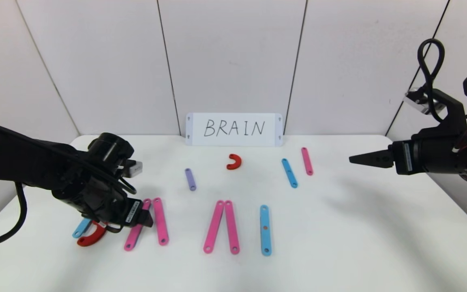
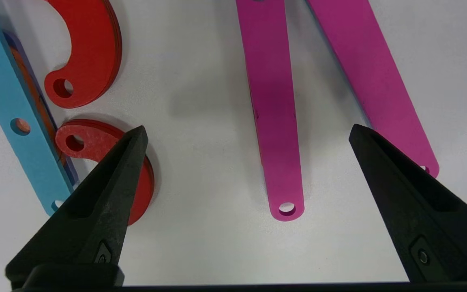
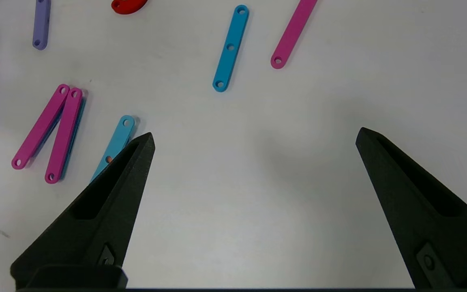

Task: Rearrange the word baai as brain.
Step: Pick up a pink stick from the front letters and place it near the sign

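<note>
The word, laid out on the white table before the white card, is shown as flat strips and half-rings. At the far left, the left gripper is held low over the first two letters with its jaws spread wide and nothing held between them. Just outside its one fingertip a blue strip lies, and two red half-rings sit against it, the nearer one partly covered by that fingertip; together they are read as the B. Between the jaws a pink strip lies free, and a second pink strip passes under the other fingertip. Further right, well outside these jaws, a purple strip, a spare red half-ring, a pink pair meeting at the top and a single blue strip are seen. Beyond them a short blue strip and a short pink strip lie ahead of the right gripper, which is held above the table with its jaws likewise wide and empty. The pieces are judged light, stiff and thin, smooth-faced with rounded, holed ends. Being flat on the table, they are probably best pinched across the narrow width near mid-length, or slid; slipping is a likely risk.
</note>
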Controlling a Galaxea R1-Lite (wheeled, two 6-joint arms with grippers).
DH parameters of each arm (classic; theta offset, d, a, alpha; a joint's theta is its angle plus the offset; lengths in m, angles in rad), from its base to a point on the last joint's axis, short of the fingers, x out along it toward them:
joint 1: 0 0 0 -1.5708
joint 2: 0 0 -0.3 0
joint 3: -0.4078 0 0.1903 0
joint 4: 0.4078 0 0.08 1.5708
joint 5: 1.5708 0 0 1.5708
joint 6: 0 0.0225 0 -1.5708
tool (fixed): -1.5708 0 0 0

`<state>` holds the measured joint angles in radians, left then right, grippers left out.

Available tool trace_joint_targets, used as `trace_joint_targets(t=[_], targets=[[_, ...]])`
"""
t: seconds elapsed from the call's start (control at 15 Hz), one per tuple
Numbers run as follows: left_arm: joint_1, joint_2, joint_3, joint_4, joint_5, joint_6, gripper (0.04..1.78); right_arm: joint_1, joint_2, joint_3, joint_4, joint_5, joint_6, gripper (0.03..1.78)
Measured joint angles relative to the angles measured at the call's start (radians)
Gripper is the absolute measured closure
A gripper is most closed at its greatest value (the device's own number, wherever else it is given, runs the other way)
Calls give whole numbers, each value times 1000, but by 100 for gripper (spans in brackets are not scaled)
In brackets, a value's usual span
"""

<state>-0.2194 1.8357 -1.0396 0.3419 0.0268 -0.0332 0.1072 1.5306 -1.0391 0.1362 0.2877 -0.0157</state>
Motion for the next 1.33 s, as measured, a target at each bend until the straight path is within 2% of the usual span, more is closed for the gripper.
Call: trace_joint_targets(t=[0.27, 0.47, 0.6, 0.87, 1.0, 1.33], targets=[[0, 26, 0, -21, 2, -2, 9, 0, 0, 2, 0, 1, 0, 7], [0, 35, -1, -21, 2, -2, 29, 0, 0, 4, 0, 2, -1, 7], [0, 40, -1, -21, 2, -1, 56, 0, 0, 4, 0, 3, -1, 7], [0, 48, -2, -22, -1, -2, 128, 0, -1, 9, 0, 3, -2, 7], [0, 49, -3, -23, -1, -2, 150, 0, -1, 9, 0, 3, -2, 7], [1, 32, -13, -20, -2, -8, 152, -3, -3, 10, 0, 4, 2, 7]])
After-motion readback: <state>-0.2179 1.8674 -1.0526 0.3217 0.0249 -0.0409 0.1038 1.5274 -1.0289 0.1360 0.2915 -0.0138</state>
